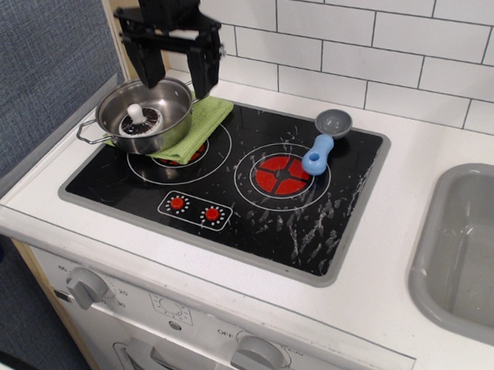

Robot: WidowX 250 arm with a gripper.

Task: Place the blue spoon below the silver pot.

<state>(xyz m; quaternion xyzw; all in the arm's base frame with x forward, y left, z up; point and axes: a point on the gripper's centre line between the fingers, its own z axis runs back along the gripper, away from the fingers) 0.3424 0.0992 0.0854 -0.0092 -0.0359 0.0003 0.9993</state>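
The blue spoon [322, 145] lies on the black stovetop at the upper right of the right burner, its light-blue handle pointing down-left and its grey bowl toward the back edge. The silver pot [145, 116] stands on a green cloth over the left burner, a white knobbed piece inside it. My black gripper [178, 78] hangs open and empty above the back of the pot, its fingers apart, far left of the spoon.
The green cloth [200, 123] lies under the pot. The stovetop [230, 186] has two red burners and two small red knobs printed at the front. A grey sink basin [478, 255] is at the right. A white tiled wall stands behind.
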